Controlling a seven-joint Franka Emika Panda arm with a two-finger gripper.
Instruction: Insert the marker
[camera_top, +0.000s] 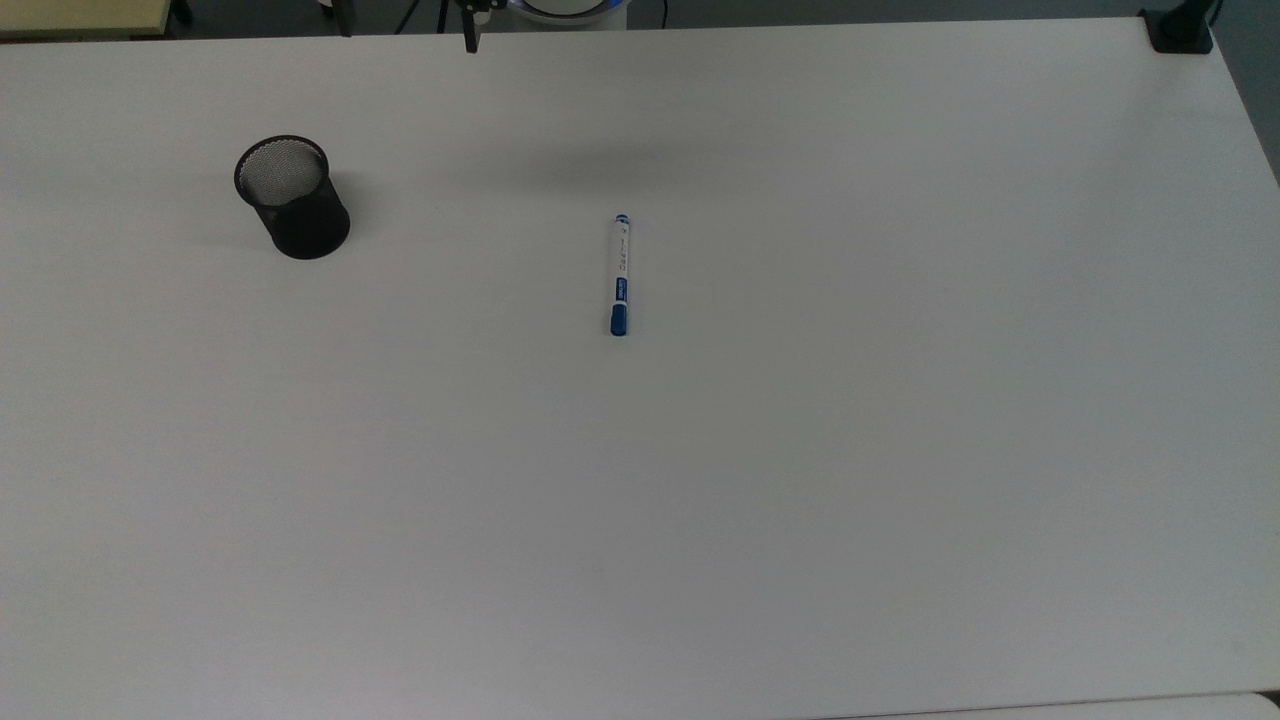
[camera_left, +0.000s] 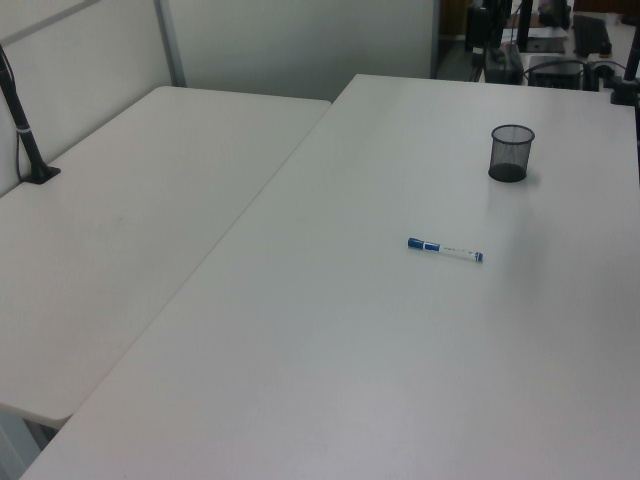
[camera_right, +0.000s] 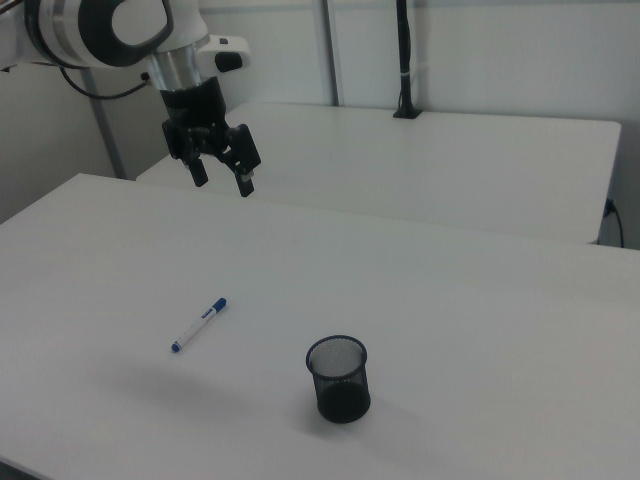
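- Fingers (camera_right: 198, 170) spread apart, holding nothing, hanging high in the air over the counter in the right view.
- Gripper (camera_right: 221, 183) black, pointing down, at the end of a white arm (camera_right: 95, 28) with black bands, up in the right view's top left.
- Marker (camera_top: 619, 276) lying flat on the counter, near its middle, well apart from the gripper and touching nothing else.
- White body, blue cap toward the bottom of the top view, small blue tip at the other end.
- Black mesh cup (camera_top: 292, 197) standing upright on the counter, well apart from the marker, on the top view's left; looks empty inside.
- Counter (camera_top: 800, 500) plain white, smooth and wide, with a soft grey shadow above the marker in the top view.
- Second white table (camera_left: 120, 230) pushed up right beside the counter, on the left view's left.
- Black pole (camera_left: 22, 125) clamped to that table's edge, standing up by a pale wall panel.
- Another black clamp (camera_top: 1180, 30) at the counter's corner in the top view's top right.
- Pale grey walls behind the tables.
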